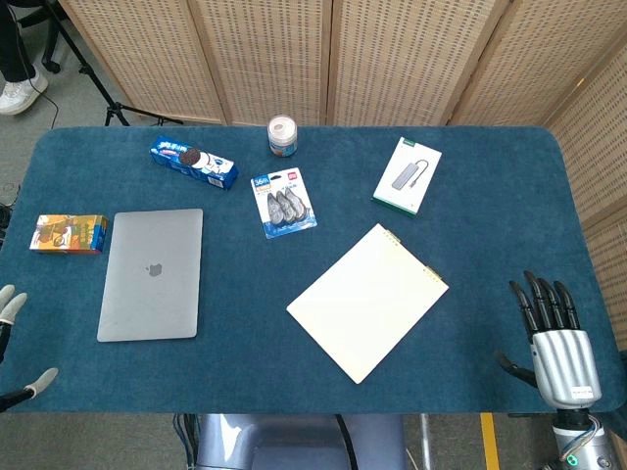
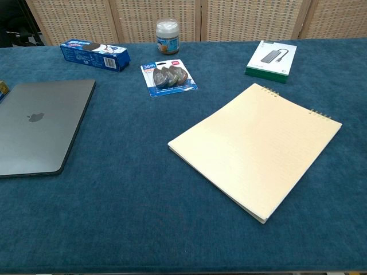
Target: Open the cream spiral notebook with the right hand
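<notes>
The cream spiral notebook (image 1: 367,302) lies closed and turned at an angle on the blue surface (image 1: 470,225), a little right of the middle of the frame, with its spiral edge toward the upper right. The right hand (image 1: 556,351) is at the lower right corner, well apart from the notebook, its fingers (image 1: 541,302) straight, apart and holding nothing. At the lower left edge only some tips of the left hand (image 1: 14,343) show, spread apart and holding nothing, and the closed grey laptop (image 1: 152,274) lies near it.
</notes>
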You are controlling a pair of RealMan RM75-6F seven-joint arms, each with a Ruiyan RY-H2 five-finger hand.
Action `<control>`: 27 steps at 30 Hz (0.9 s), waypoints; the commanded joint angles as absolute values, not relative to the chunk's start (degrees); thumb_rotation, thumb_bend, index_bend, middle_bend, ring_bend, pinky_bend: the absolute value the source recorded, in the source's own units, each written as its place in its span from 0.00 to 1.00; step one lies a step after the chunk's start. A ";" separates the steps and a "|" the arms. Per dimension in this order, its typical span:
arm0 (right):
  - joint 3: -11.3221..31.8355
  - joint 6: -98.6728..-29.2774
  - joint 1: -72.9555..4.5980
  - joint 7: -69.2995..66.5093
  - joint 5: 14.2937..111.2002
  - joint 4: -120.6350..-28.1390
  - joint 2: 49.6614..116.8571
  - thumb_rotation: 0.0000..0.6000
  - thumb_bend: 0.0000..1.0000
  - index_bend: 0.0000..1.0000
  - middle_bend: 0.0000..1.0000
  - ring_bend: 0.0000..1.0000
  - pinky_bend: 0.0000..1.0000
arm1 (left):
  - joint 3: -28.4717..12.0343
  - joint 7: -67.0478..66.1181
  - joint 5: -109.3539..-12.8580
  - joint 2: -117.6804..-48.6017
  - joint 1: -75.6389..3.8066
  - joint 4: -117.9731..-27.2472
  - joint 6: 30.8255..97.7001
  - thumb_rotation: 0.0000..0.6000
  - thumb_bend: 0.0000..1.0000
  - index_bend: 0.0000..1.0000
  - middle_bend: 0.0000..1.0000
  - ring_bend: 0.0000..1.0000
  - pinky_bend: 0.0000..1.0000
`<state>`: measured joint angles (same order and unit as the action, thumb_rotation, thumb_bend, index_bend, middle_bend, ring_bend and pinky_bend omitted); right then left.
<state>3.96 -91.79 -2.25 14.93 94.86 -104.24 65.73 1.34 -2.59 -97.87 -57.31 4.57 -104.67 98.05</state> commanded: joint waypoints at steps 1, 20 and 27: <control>3.93 -91.79 -2.25 14.76 94.90 -104.25 65.68 1.00 0.00 0.00 0.00 0.00 0.00 | 1.37 -2.51 -97.93 -57.28 4.58 -104.68 98.06 1.00 0.00 0.00 0.00 0.00 0.00; 0.55 -85.00 -7.94 3.33 103.41 -98.56 65.18 1.00 0.00 0.17 0.00 0.00 0.00 | 1.36 -1.54 -97.52 -56.91 4.55 -104.77 97.72 1.00 0.00 0.00 0.00 0.00 0.00; -1.94 -76.69 -15.62 0.16 110.76 -89.92 69.90 1.00 0.00 0.35 0.00 0.00 0.00 | 0.98 -1.75 -96.70 -56.94 4.41 -105.06 97.41 1.00 0.00 0.00 0.00 0.00 0.00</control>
<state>-0.68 -79.81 -12.46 1.49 107.79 -92.31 67.72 1.06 -1.69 -96.87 -56.96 4.51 -104.99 97.58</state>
